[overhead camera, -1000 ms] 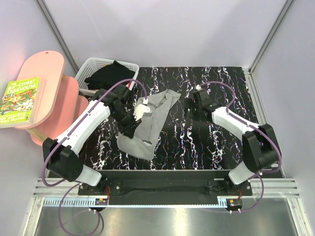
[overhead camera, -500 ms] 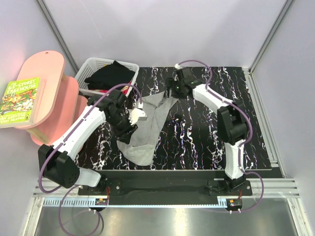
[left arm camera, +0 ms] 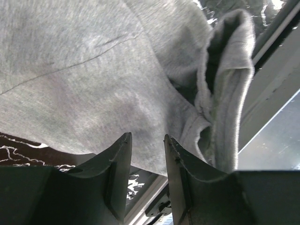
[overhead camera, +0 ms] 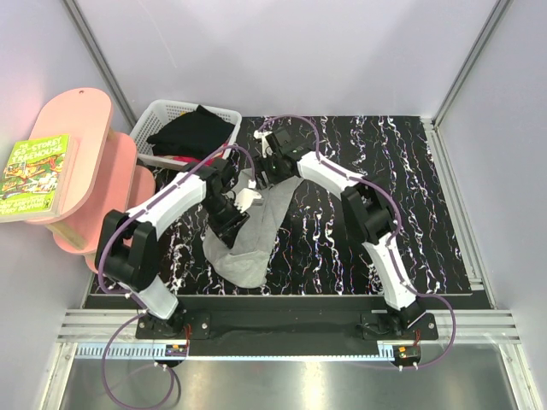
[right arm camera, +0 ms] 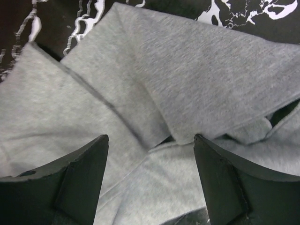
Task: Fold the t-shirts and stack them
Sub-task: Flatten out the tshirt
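The light grey t-shirt point(overhead camera: 258, 229) lies bunched in a long heap on the black marbled table point(overhead camera: 385, 188). My left gripper point(overhead camera: 233, 222) hovers at the heap's left side. In the left wrist view its jaws point(left arm camera: 147, 140) stand a narrow gap apart with nothing between them, and the grey cloth point(left arm camera: 93, 70) sits just beyond the tips. My right gripper point(overhead camera: 265, 174) reaches over the shirt's far end. It point(right arm camera: 151, 138) is wide open just above folded grey cloth point(right arm camera: 187, 61). The black t-shirt point(overhead camera: 192, 132) is piled in the white basket point(overhead camera: 161, 114).
The white lattice basket stands at the table's back left corner. A pink stool point(overhead camera: 85, 162) with a green book point(overhead camera: 34, 175) on it stands off the table's left edge. The table's front rail point(left arm camera: 276, 70) runs close to the shirt's near end.
The right arm has swung from the table's middle right across to the shirt's far end. The left jaws have parted, and the left gripper has shifted slightly toward the front.
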Robot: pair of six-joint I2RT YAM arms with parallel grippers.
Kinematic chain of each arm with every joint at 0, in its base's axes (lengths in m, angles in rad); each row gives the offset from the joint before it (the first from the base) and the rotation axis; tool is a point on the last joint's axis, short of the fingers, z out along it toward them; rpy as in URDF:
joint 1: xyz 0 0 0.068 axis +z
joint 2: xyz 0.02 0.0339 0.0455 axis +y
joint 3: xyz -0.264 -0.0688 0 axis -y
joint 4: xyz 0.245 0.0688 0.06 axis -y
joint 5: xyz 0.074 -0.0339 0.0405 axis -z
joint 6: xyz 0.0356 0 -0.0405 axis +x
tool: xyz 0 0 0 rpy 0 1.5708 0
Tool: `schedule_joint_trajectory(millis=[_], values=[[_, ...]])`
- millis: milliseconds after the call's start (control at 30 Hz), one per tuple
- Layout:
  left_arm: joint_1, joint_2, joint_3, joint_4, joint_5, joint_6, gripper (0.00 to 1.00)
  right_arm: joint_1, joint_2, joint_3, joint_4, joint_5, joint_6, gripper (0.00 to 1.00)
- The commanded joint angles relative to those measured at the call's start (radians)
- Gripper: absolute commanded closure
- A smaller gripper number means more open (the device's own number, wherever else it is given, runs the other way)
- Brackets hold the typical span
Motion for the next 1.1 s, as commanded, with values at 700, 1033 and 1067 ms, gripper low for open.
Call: schedule_joint_trajectory(millis=[700, 1033, 1067], values=[[-0.08, -0.08, 0.014, -0.186, 0.149, 0.132, 0.53, -0.043, 0.034, 0.194, -0.105, 0.247, -0.076, 1.0], [-0.08, -0.011, -0.069, -0.066, 0.057, 0.126, 0.54, -0.175, -0.151, 0.009, -0.137, 0.328, -0.013, 1.0], [-0.08, 0.01, -0.065, -0.066, 0.06, 0.126, 0.77, -0.187, -0.164, -0.01, -0.136, 0.357, -0.001, 1.0]])
